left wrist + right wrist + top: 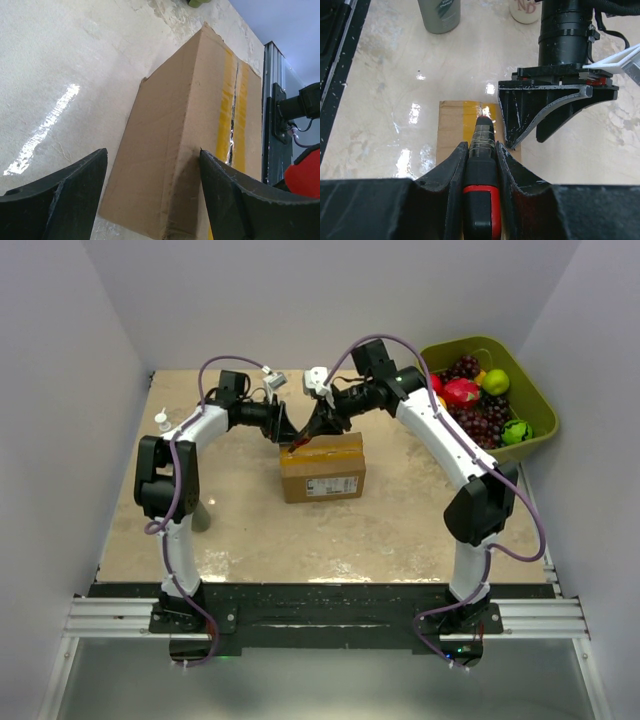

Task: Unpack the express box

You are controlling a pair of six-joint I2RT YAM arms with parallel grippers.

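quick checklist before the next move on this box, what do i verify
1. Right claw gripping the cutter: ok, shut around it.
2. Cutter tip on the yellow tape of the express box: ok.
3. Left claw steadying the box: cannot tell; it is open at the box's end and contact is unclear.
4. Left claw out of the blade's path: not ok, it sits right beside the tip.
5. Tape cut end to end: cannot tell.
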